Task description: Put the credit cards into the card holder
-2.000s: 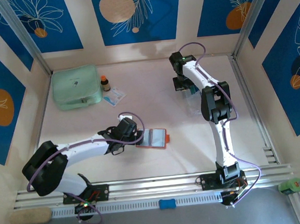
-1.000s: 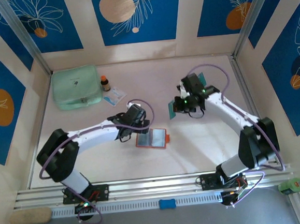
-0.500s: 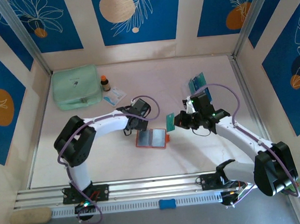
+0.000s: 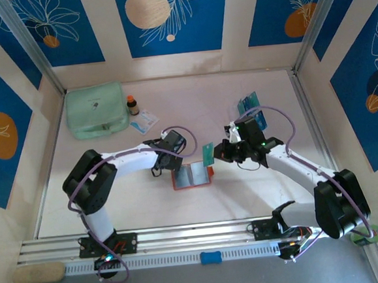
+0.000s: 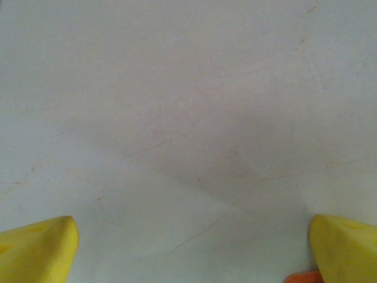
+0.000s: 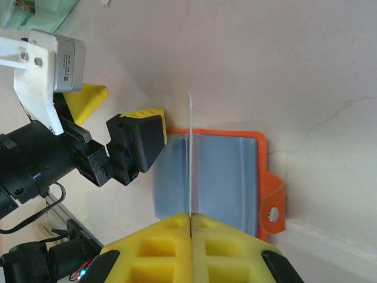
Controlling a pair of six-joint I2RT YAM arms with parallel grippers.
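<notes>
The orange-red card holder (image 4: 192,176) lies open on the table, pale pockets up, its snap tab (image 6: 274,203) on the right side. My right gripper (image 4: 217,153) is shut on a teal credit card (image 4: 208,154). In the right wrist view that card (image 6: 190,153) stands edge-on over the holder's (image 6: 235,177) middle fold, pinched in my right gripper (image 6: 191,217). More credit cards (image 4: 248,103) lie at the back right. My left gripper (image 4: 166,165) is open at the holder's far-left corner. In the left wrist view my left gripper (image 5: 191,253) has bare table between its fingertips (image 5: 38,247).
A mint-green zip pouch (image 4: 95,109), a small bottle (image 4: 132,105) and a white-and-blue packet (image 4: 144,121) sit at the back left. The left gripper's yellow finger (image 6: 141,121) is close to the held card. Metal rails (image 4: 196,236) run along the near edge.
My right arm carried the teal card from the back of the table to above the holder. The left gripper moved from the holder's left side to its far-left corner; the holder turned slightly.
</notes>
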